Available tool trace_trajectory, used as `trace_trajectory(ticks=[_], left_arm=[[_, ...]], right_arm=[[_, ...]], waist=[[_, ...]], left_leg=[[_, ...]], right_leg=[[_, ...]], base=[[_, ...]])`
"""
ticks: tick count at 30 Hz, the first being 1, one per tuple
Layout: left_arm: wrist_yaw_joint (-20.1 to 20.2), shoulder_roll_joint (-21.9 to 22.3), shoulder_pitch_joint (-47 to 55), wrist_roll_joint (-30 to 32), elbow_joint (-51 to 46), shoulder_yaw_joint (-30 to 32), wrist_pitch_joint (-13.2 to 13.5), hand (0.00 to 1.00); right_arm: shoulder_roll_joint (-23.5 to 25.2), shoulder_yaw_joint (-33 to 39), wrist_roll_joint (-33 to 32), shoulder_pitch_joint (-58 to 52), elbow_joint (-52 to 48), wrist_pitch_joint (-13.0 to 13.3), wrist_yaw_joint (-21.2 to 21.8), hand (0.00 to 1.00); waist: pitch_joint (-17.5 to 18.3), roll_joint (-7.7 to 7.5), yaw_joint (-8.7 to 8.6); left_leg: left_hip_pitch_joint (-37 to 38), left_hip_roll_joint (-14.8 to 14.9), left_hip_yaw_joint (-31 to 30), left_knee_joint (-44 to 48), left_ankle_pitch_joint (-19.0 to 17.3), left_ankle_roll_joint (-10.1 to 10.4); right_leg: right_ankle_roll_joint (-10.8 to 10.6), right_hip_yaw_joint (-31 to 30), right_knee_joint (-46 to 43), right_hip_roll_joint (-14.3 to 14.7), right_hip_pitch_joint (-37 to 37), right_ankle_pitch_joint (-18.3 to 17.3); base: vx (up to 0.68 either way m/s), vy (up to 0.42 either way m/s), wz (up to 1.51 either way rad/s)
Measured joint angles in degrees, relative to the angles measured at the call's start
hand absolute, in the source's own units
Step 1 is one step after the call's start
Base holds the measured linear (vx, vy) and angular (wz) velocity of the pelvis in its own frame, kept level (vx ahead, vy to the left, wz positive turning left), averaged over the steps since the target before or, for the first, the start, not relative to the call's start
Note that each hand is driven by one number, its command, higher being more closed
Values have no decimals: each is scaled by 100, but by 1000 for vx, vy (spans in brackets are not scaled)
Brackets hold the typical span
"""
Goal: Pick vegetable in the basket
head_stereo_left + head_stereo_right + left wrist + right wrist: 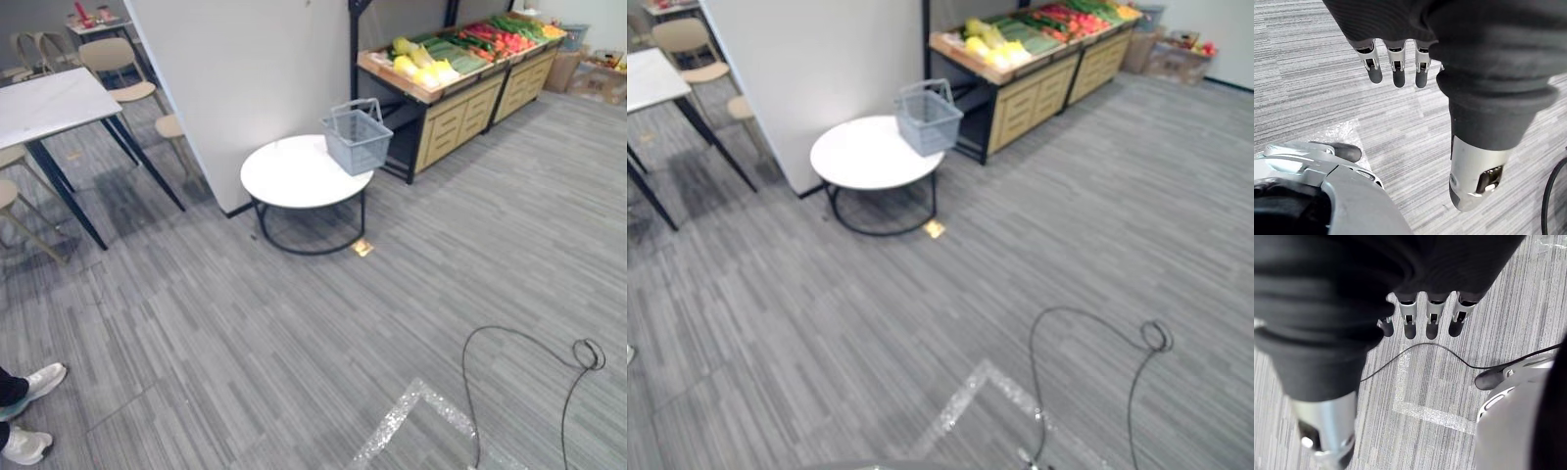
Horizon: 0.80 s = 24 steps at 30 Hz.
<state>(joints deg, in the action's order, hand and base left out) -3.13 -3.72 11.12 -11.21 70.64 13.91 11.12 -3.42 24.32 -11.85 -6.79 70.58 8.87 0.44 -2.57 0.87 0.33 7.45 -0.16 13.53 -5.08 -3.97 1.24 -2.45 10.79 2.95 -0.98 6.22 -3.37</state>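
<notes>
- The left hand (1396, 63) is seen in its wrist view above the grey carpet floor (294, 323). Its fingers (1372, 66) are held straight and side by side, with the thumb (1474, 181) set well apart from them. Nothing is held.
- The right hand (1432, 320) is seen in its wrist view, likewise over the carpet. Its fingers (1457, 318) are relaxed in a row and its thumb (1327, 431) is apart. Nothing is held.
- The grey wire basket (357, 137) is found upright on the round white table (294, 176), at the edge nearest the wooden stand (460, 113), with its handles raised.
- The vegetables (426, 67) are laid out on top of the stand, apart from the basket: yellow ones at the near end, then green, then red further along.
- The stand is placed just beside the table, on its right as seen from the head.
- A pale partition wall (245, 69) rises directly behind the table.
- To the left of the wall, a rectangular table (49, 98) with a white top and dark legs is noted, with beige chairs (116, 61) around it.
- A person's shoes (34, 380), white, are seen at the lower left edge of the left eye view.
- A shiny tape mark (407, 411) is stuck on the carpet in the foreground, well apart from the table.
</notes>
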Motion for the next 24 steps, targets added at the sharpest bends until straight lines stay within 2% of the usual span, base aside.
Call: trace_trajectory(ticks=[8, 24], left_arm=[[-8, 1, -25, 8, -1, -7, -2, 0], [-108, 1, -18, 131, -56, -27, 87, 0]], right_arm=[[32, 3, 1, 226, -3, 0, 1, 0], [73, 63, 49, 214, -21, 115, -77, 0]], waist=[[-76, 0, 9], [-123, -27, 13]], left_leg=[[75, 36, 30, -8, -44, 69], [95, 67, 16, -28, -45, 69]], right_leg=[[-104, -5, -4, 24, 57, -67], [-66, 31, 14, 58, 82, -46]], base=[[-5, -17, -1], [-22, -26, 0]])
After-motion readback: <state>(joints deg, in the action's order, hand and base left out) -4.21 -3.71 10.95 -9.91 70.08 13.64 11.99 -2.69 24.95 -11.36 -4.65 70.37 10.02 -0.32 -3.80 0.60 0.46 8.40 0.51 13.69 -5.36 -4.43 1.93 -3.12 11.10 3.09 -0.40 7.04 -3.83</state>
